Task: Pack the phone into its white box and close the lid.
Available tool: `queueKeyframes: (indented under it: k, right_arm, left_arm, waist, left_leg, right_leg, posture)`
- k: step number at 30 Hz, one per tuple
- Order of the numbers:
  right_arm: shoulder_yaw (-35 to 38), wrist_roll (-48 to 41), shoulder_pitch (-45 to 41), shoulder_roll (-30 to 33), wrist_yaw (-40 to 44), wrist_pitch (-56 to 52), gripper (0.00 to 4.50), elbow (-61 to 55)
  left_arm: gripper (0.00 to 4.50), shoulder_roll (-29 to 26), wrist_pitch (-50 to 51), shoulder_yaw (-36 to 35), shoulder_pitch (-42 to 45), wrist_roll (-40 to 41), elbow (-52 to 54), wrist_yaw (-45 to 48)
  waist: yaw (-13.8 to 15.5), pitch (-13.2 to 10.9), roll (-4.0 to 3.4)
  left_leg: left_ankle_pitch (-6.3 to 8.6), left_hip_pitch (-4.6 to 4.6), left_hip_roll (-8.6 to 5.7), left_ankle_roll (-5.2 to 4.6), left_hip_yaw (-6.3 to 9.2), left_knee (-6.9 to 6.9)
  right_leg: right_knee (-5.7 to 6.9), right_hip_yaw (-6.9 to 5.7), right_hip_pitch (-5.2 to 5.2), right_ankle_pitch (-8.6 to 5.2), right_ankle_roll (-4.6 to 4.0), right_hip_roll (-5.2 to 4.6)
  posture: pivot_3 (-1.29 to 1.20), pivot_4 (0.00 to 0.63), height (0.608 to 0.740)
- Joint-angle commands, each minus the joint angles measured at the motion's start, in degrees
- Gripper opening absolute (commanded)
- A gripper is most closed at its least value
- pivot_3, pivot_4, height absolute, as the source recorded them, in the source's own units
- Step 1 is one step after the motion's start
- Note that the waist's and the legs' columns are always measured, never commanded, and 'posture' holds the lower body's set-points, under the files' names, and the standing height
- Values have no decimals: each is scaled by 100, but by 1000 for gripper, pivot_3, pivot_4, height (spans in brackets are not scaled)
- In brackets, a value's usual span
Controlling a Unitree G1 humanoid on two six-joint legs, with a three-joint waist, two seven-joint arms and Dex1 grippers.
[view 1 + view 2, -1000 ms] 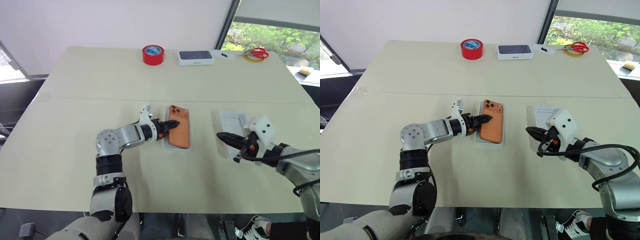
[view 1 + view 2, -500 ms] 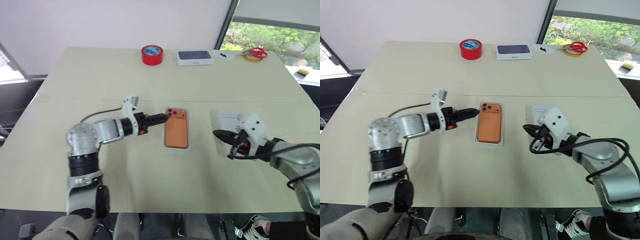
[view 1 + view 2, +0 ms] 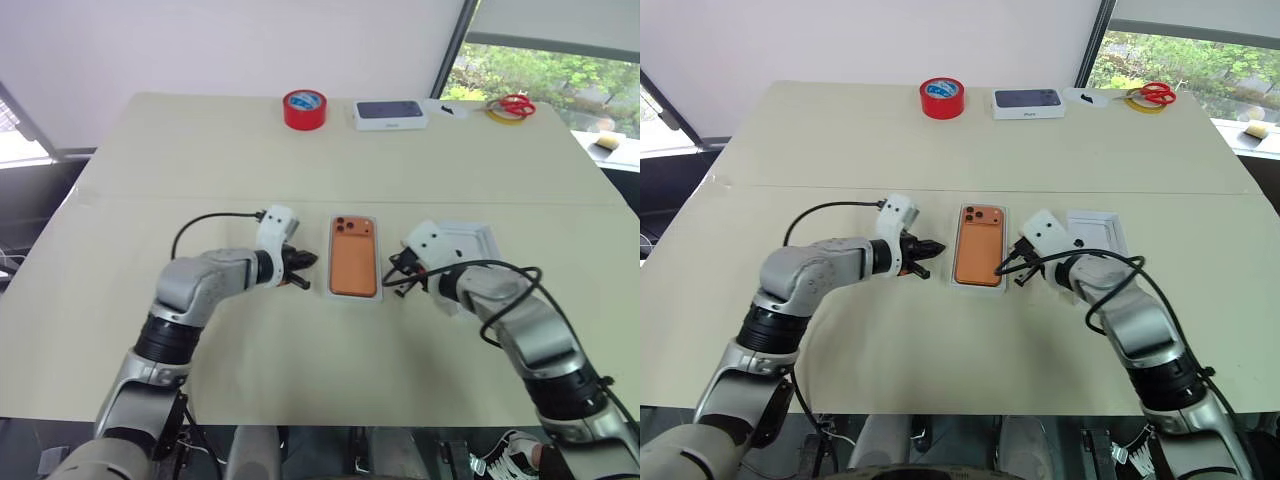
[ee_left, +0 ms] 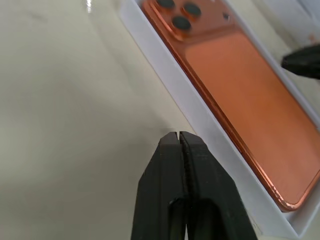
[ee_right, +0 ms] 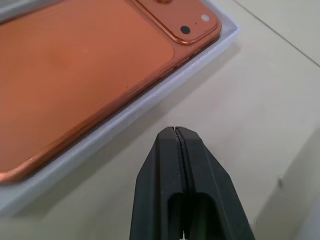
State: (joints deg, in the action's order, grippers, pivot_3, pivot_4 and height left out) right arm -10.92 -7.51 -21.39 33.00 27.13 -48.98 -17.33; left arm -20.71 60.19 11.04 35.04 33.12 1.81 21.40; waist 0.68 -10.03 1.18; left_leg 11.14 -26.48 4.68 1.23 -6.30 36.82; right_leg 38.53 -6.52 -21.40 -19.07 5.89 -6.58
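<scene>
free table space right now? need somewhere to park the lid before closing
Crowded: the mid strip, where the left gripper, the phone in the white box, the right gripper and the lid sit close together. The far edge holds red tape, a dark-blue-topped box and scissors. Bare: the wide band between them, the near edge, and the left side.

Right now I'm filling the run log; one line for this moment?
phone: in white box | lid: off, right | left claw: shut, empty | right claw: shut, empty

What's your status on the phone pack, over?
Left gripper and right gripper shut, empty, flanking the white box. Phone lies in it, camera side up. Lid off, on table behind right gripper. Nothing blocking.
</scene>
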Motion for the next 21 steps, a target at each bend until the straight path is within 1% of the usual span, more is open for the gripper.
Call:
queueKeyframes:
  k: [1,5,8,11,15,17,21]
  right_arm:
    - [-86,139,-156,-116,-95,-48,0,19]
    - [-207,200,-178,-133,-71,-79,0,0]
    - [-86,134,-92,-48,21,-152,0,-170]
    - [64,40,142,169,168,-267,0,-465]
    - [546,-72,834,623,340,-547,0,-1112]
    - [771,-123,1180,776,406,-670,0,-1426]
    - [1121,-163,1671,938,423,-860,0,-1820]
  left_arm:
    - [60,105,-247,141,168,-242,-16,212]
    - [60,379,-261,411,277,-398,-148,473]
    - [60,599,-209,501,338,-422,-180,660]
    - [60,860,-186,608,431,-491,-302,800]
    - [60,1373,-281,1026,691,-673,-587,1083]
    - [60,1639,-286,1146,812,-764,-778,1157]
    - [60,1994,-262,1332,928,-879,-992,1370]
  waist:
    - [8,0,0]
    - [8,0,0]
    - [15,1,-1]
    - [62,0,-1]
    - [189,1,-1]
    - [197,1,-1]
    - [156,3,-5]
  left_leg:
    - [0,0,0,0,-3,0]
    - [4,0,0,-7,-7,6]
    - [6,1,0,-11,-5,7]
    - [7,-2,-4,-11,-5,10]
    - [12,-3,-9,-20,-7,15]
    - [16,-6,-10,-28,-6,18]
    - [21,-4,-9,-35,1,18]
  right_leg:
    - [0,0,0,0,0,1]
    - [0,-1,5,0,0,0]
    - [0,-1,6,0,1,0]
    - [-1,-3,8,0,1,-4]
    - [-3,-3,10,-1,2,-9]
    - [-6,-5,10,-1,2,-10]
    - [-8,-4,12,-1,2,-10]
  posture:
    - [0,150,730]
    - [0,150,730]
    - [0,150,730]
    - [0,150,730]
    - [0,150,730]
    - [0,150,730]
    - [0,150,730]
